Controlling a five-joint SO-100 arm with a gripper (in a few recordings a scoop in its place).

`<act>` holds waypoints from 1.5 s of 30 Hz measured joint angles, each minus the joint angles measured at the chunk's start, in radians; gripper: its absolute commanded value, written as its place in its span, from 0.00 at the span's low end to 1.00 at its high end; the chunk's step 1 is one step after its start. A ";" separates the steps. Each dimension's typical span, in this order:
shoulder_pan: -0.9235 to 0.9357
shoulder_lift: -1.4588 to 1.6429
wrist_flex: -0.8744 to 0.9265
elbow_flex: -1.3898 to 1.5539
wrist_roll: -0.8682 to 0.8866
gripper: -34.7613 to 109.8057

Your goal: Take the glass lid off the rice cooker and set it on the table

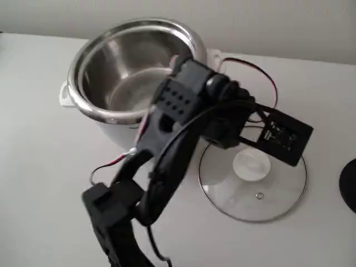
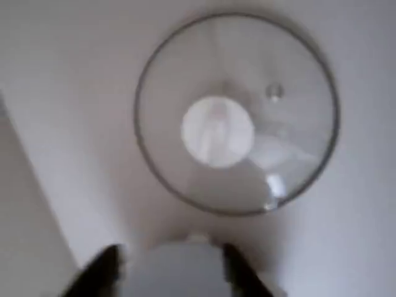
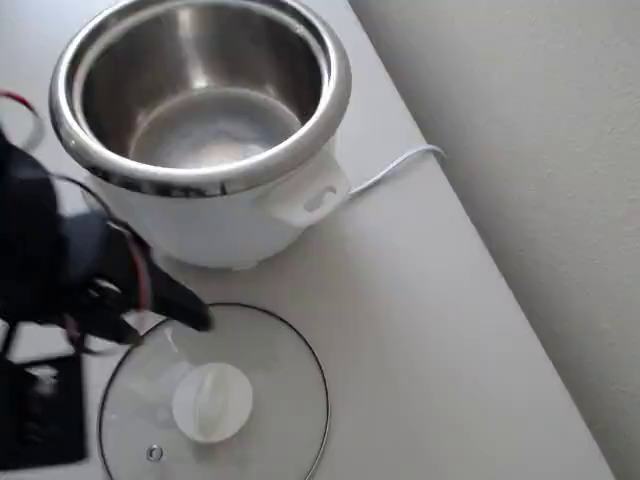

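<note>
You can see the glass lid lying flat on the table, just beside the rice cooker — the pot is open now. Your gripper hangs above the lid with its fingers apart, holding nothing. If you lift the lid again, pinch the white knob — the glass looks slippery, hard and easy to break.
</note>
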 measured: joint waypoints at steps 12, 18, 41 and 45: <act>-0.130 0.603 0.003 0.462 -0.040 0.24; -0.166 0.991 -0.084 0.893 -0.089 0.24; -0.428 1.855 -0.374 1.950 -0.129 0.24; -0.437 1.850 -0.440 2.083 -0.064 0.24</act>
